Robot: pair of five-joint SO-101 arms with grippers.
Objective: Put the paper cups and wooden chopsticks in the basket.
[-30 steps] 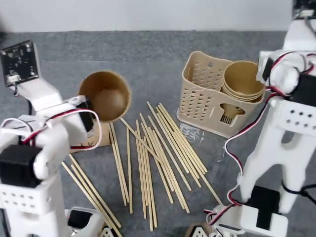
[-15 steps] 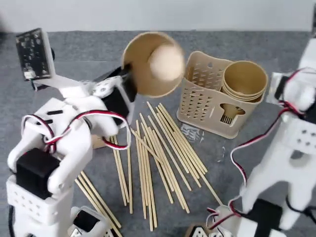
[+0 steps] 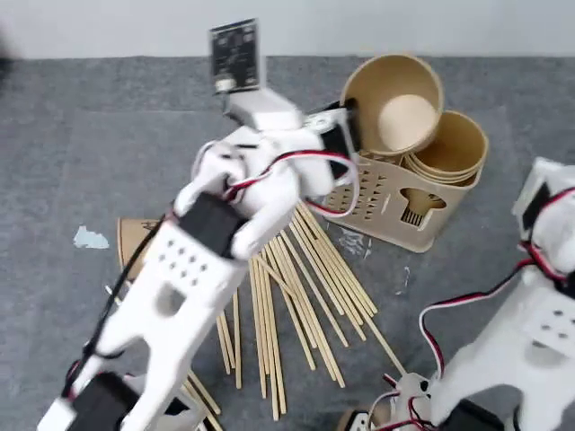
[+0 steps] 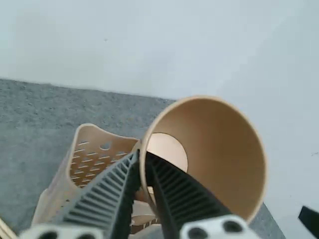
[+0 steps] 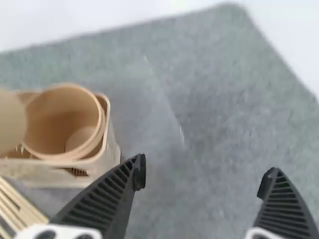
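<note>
Chopsticks (image 3: 296, 296) are lying scattered across the tabletop (image 3: 108, 135) nearest the arms' bases, none of them in the basket (image 3: 373, 193) yet, and a fallen cup (image 3: 135, 238) is lying on its side beside them, under the left arm. Farther on, the left end effector (image 4: 142, 162) is pinching the rim of a cup (image 3: 393, 103), one finger inside and one outside, and is holding it tilted just above the basket, close beside the stack (image 3: 454, 148) of cups sitting in the basket's other half. The step in hand is looking like a cup delivery near its release. The next move is calling for levelling the cup, lowering it into the basket or onto the stack, then parting the fingers without nudging the light basket. The right end effector (image 5: 205, 167) is hanging spread wide and empty over bare surface beside the basket. A grey felt-like cover is lining the tabletop, a pale scrap (image 3: 90, 238) is lying near the fallen cup, and a plain white wall (image 3: 359, 22) is closing off the room behind.
</note>
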